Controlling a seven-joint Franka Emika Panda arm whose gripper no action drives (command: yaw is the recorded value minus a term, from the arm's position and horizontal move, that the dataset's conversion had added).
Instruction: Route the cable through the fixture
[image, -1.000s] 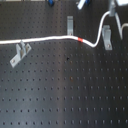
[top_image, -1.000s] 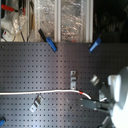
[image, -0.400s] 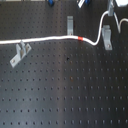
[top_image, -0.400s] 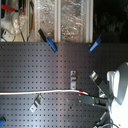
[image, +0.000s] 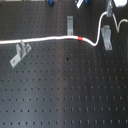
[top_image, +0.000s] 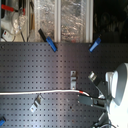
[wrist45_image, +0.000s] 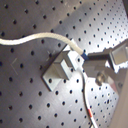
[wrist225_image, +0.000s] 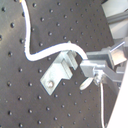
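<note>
Your end effector (wrist225_image: 82, 59) is clamped on the cable (image: 50, 39), fingers pinching the cord right beside the fixture (wrist225_image: 59, 71) in both wrist views. In the first wrist view the cord leaves the fingertips and runs straight over the fixture's forked top (wrist45_image: 64, 64), touching or just above it; you can't tell whether it sits in the slot yet.

In the first exterior view the fixture (image: 106, 36) stands at about 2 o'clock on the tabletop (image: 65, 95), foot running toward 6 o'clock. The cable's long axis runs 9 to 3 across the board, red band (image: 81, 37) just at 9 o'clock of the fixture, then it humps up and over toward 12. So the slot lies directly under the held section; the move turns on lowering it in.

The arm is cropped at the first exterior view's top edge. In the second exterior view the white arm body (top_image: 116, 90) hides the fixture. The two other clips (image: 19, 54) (image: 70, 23) sit apart, one touching the cable at 9 o'clock.
</note>
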